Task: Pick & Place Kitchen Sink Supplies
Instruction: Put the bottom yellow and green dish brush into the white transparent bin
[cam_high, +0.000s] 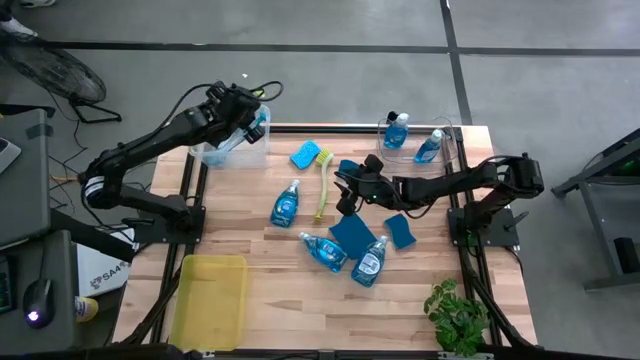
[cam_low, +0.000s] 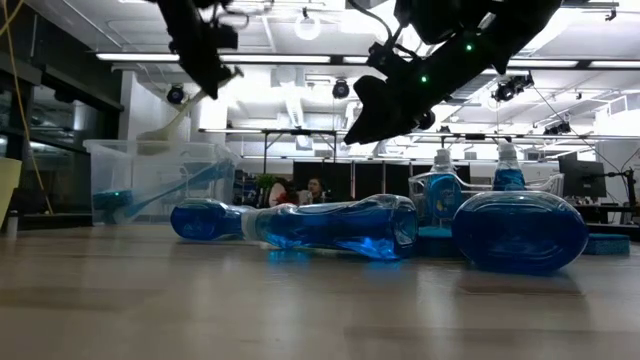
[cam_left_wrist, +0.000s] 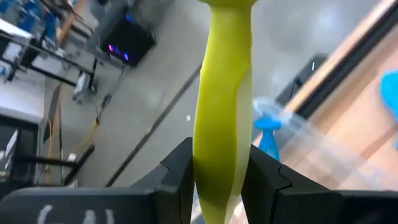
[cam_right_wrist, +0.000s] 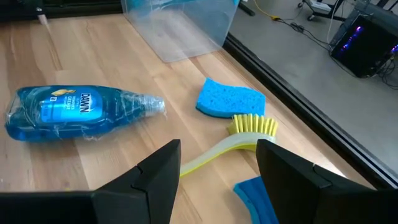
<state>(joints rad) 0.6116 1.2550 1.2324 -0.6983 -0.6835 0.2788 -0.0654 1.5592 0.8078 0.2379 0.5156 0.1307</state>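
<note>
- Our left gripper is clamped on the yellow-green handle of a dish brush, held above the clear bin at the table's far left corner. In the left wrist view the handle fills the gap between the fingers and its upper end runs out of the picture, so we cannot see the bristles there.
- Our right gripper hangs over the middle of the table with its fingers part open and nothing between them. Just ahead of it lies a second brush, bristles beside a blue sponge.
- A soap bottle lies on its side near that brush; we can read "DAWN" on its label, and the smaller print is too fine to make out.
- In the high view the right arm covers part of the sponges in the middle, so we cannot count them surely.
- Two more bottles lie near the front sponges, and two stand upright in the far right bin.
- The yellow tray sits at the near left corner, well apart from the supplies, with bare wood between.
- A potted plant stands at the near right corner.
</note>
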